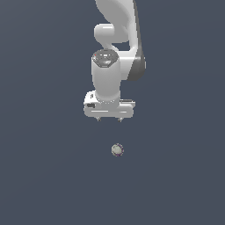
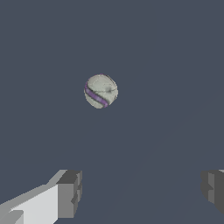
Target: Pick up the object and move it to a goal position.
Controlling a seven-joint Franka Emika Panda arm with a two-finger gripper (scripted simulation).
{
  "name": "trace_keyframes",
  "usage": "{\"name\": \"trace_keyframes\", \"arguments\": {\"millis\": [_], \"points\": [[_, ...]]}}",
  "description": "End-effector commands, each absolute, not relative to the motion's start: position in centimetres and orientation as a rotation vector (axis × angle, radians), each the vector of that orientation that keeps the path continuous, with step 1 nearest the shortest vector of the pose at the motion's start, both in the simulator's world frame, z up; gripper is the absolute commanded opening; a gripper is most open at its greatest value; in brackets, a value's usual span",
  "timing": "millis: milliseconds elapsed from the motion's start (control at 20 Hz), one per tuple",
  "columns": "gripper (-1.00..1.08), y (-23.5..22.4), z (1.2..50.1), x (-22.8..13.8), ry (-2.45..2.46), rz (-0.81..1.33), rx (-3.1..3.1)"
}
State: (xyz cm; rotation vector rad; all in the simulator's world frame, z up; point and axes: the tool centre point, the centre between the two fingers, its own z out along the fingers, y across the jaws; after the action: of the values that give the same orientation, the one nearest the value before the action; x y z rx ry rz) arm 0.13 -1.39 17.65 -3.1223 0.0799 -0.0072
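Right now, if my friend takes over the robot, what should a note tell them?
Gripper: open, holding nothing; its two fingertips stand wide apart.
Ball: a tiny pale grey ball with a purple stripe, lying alone on the dark floor. It is not between the fingers; in the exterior view it sits below the gripper and a little toward that view's right.
Done: nothing picked up yet.
Left: bring the gripper over the ball, lower it around the ball, close, lift, and carry it to the goal. No goal marker shows in either view, so I cannot say where that is.

ball (image 2: 101,91), apart from spread pincer (image 2: 142,190)
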Motion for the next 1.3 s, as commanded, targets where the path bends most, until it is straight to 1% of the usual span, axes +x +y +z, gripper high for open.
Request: {"name": "trace_keyframes", "arguments": {"millis": [0, 450, 900, 1250], "points": [[1.0, -1.4, 17.6, 0.1, 0.08, -0.007, -3.122], [1.0, 1.5, 17.1, -0.7, -0.044, 0.036, -3.116], [1.0, 1.5, 17.0, -0.5, -0.061, 0.034, -3.116], [1.0, 1.7, 16.1, 0.8, -0.189, 0.03, -3.117]]}}
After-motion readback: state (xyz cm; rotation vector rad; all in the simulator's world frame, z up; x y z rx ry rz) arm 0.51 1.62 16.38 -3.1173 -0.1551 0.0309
